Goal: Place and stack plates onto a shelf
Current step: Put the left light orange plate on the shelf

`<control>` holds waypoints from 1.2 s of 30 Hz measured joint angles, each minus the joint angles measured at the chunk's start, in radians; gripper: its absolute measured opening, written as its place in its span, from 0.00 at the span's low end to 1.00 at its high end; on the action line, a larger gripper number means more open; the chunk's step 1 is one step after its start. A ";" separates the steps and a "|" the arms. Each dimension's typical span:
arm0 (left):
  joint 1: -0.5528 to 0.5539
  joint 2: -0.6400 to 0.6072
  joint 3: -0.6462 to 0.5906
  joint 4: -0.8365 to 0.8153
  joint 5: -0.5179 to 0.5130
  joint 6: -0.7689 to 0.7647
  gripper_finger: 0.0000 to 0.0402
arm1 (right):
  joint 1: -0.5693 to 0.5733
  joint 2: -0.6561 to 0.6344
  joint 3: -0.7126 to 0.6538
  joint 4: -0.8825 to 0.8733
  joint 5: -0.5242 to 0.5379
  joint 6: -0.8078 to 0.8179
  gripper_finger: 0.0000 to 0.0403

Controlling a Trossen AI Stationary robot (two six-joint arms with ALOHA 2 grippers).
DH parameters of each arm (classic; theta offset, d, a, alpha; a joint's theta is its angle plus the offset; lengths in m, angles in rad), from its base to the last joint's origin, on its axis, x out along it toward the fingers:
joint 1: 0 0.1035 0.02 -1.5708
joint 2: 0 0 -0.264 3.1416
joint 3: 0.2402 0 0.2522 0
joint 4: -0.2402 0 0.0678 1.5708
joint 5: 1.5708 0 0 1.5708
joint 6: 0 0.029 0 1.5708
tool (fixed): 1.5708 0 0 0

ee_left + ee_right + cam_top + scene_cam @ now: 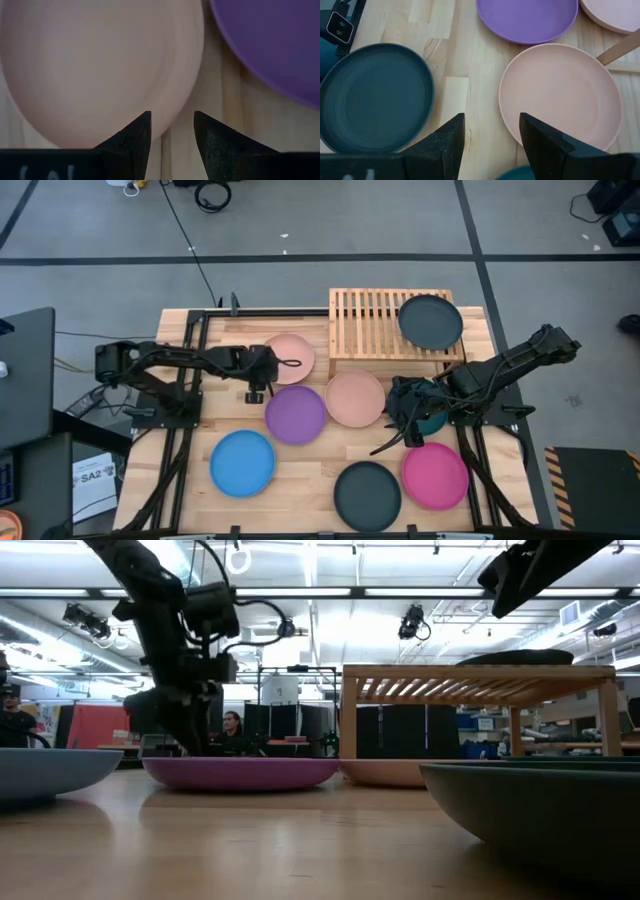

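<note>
**Both pincers open and empty over the plates**

The left pincer (256,390) hangs open, holding nothing, its two dark fingers (131,142) parted just above the near rim of a round matte peach plate (290,357) that lies beside the low light-wood slatted shelf (375,320). Just beside that rim, apart from it, lies a round matte purple plate (296,414).

The right pincer (405,420) also stands open and empty, its fingers spread over bare planks of the wooden counter (300,470) between a second peach plate (560,95) and a round black plate (372,97). In the high view this pincer sits above a dark teal plate (432,418), mostly hidden by the arm.

Farther out, a round magenta pink plate (436,476) lies next to the black one near the counter's front edge, and a round blue plate (243,463) lies well apart on the left side. One more dark plate (431,321) rests flat on the shelf's right end, overhanging its edge.
</note>
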 joint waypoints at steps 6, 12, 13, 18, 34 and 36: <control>0.012 0.044 0.000 0.032 -0.007 0.000 0.39 | 0.000 0.000 0.000 0.000 0.000 0.000 0.48; 0.012 0.073 0.000 0.079 -0.007 0.001 0.39 | 0.000 0.000 0.000 -0.001 0.000 0.000 0.48; 0.012 0.075 0.000 0.077 -0.007 0.001 0.39 | 0.000 0.000 0.000 -0.001 0.000 0.000 0.48; 0.012 0.075 0.000 0.076 -0.007 0.001 0.39 | 0.000 0.000 0.000 0.000 0.000 0.000 0.48; 0.010 0.136 0.003 0.091 0.016 0.022 0.39 | 0.000 0.000 0.000 0.000 0.000 0.000 0.48; 0.010 0.136 0.003 0.090 0.013 0.022 0.38 | 0.000 0.000 0.000 -0.001 0.000 0.000 0.48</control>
